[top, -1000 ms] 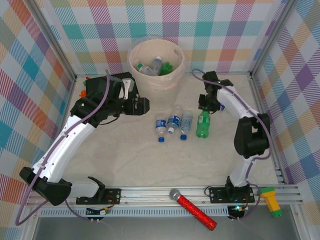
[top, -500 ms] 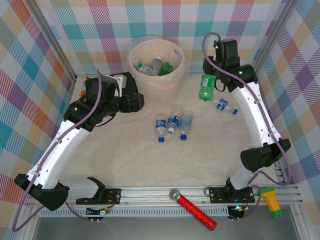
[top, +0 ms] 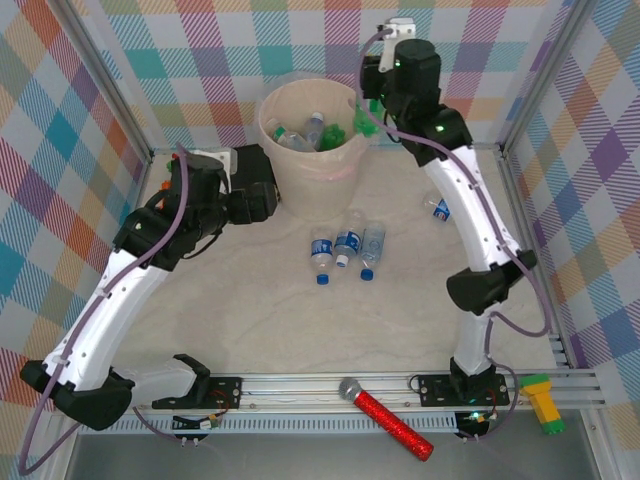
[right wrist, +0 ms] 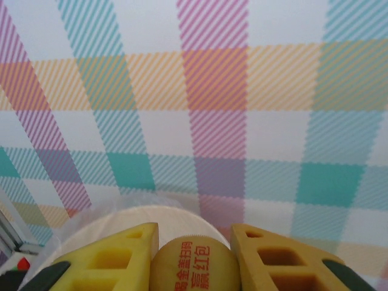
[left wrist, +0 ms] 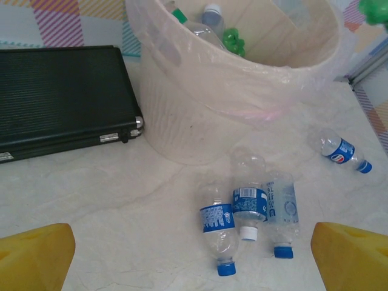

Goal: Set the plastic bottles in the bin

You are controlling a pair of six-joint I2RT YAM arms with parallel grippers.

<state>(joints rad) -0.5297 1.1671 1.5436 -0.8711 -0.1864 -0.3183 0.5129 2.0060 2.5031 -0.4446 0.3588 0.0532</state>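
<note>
My right gripper (top: 368,108) hangs over the right rim of the pale beige bin (top: 272,138), shut on a green bottle (top: 364,122). In the right wrist view its fingers (right wrist: 115,257) clamp the bottle's yellow cap (right wrist: 194,267). Several bottles (top: 300,135) lie inside the bin. Three clear, blue-labelled bottles (top: 346,248) lie side by side on the table below the bin, seen again as the same three bottles (left wrist: 248,209). A fourth small bottle (left wrist: 342,150) lies to the right, partly behind the right arm (top: 440,208). My left gripper (top: 268,200) is open and empty left of the bin (left wrist: 182,109).
A black case (left wrist: 54,97) lies left of the bin, under the left arm. A red glittery microphone (top: 385,415) and a yellow-green object (top: 545,400) sit at the near rail. Checked walls enclose the table.
The right arm has carried the green bottle up from the table and leftwards to above the bin's rim. The left arm has drawn back slightly to the left.
</note>
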